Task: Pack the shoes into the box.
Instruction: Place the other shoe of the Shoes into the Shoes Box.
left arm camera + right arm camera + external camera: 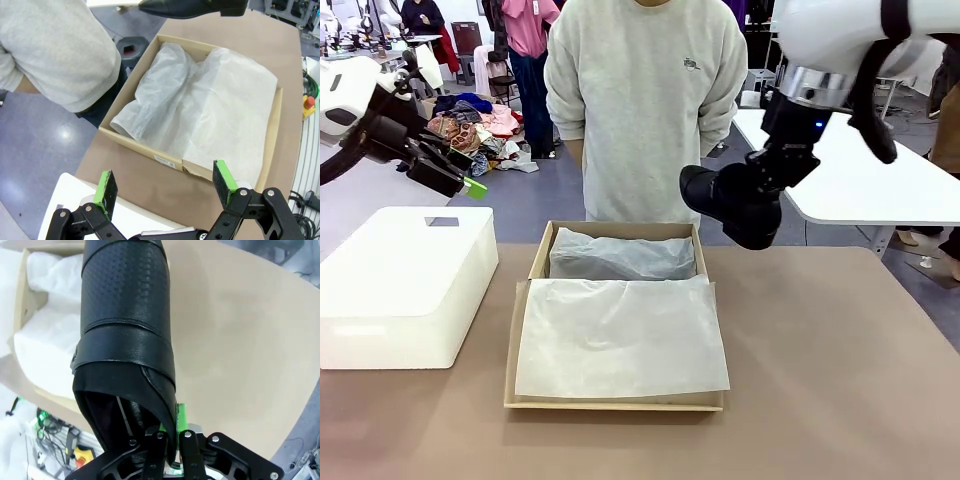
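My right gripper is pinched tight on the rear collar of one black dress shoe. On the right wrist view the fingers are pressed together with the leather rim between them, and a green pad just shows beside it. Gripped at the heel opening, the shoe juts out past the fingers toe first, which I judge is the easy way to feed it in lengthwise. From the front camera it hangs in the air at about 1 o'clock of the tan shoebox, near the far right corner. I cannot tell whether it has crossed the rim.

The shoebox sits open at the middle of the table, lined with white tissue paper. The near part is a flat sheet. At 12 o'clock inside the box the tissue rises in a hump, and I cannot tell whether the other shoe lies under it.

My left gripper has its jaws spread wide and holds nothing. It hovers at 10 o'clock of the shoebox, above the white plastic box that stands at 9 o'clock. There it is out of the right arm's path, and I'd guess it is placed to tend the tissue.

The person stands at 12 o'clock, hands hidden.

Next I would bring the shoe toward 7 o'clock and lower it onto the flat sheet, taking care that the toe doesn't drag the tissue.
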Controlling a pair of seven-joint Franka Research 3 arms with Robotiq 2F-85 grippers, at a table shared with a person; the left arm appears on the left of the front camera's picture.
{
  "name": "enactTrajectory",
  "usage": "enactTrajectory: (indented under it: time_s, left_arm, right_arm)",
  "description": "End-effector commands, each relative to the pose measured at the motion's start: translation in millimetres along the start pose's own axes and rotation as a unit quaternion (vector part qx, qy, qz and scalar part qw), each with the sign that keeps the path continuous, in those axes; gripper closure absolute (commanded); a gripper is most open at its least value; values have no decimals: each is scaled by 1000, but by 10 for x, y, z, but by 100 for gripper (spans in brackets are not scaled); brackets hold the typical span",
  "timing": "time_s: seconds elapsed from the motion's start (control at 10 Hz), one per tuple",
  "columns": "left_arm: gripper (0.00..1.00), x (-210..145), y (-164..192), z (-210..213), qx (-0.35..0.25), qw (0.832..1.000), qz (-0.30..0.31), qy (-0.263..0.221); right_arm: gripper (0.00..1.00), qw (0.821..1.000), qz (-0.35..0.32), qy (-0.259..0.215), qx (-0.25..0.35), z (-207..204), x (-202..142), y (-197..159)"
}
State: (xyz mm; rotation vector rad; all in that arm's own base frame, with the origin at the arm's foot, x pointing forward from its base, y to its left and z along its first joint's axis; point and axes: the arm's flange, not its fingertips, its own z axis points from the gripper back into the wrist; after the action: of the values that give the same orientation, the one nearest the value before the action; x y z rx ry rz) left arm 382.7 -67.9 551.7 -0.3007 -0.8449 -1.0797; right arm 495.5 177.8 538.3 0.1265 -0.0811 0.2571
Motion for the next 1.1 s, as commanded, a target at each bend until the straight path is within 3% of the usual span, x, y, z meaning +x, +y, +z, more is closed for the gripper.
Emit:
enactTrajectory:
  time_s: [0.0, 0.3, 0.4, 1.0]
  left_arm:
    - [0, -5, 25, 1, -5, 1000, -6, -8]
    - [0, -5, 25, 1, -5, 1000, -6, -8]
    - [0, -5, 25, 1, -5, 1000, -6, -8]
    - [0, -5, 25, 1, -5, 1000, -6, -8]
  right_arm:
    - [100, 998, -37, -5, -59, 49, 241, 262]
    - [100, 997, -33, -4, -68, -23, 351, 481]
    - [100, 998, -25, -5, -55, -63, 212, 390]
    - [100, 998, -27, -1, -58, -110, 268, 405]
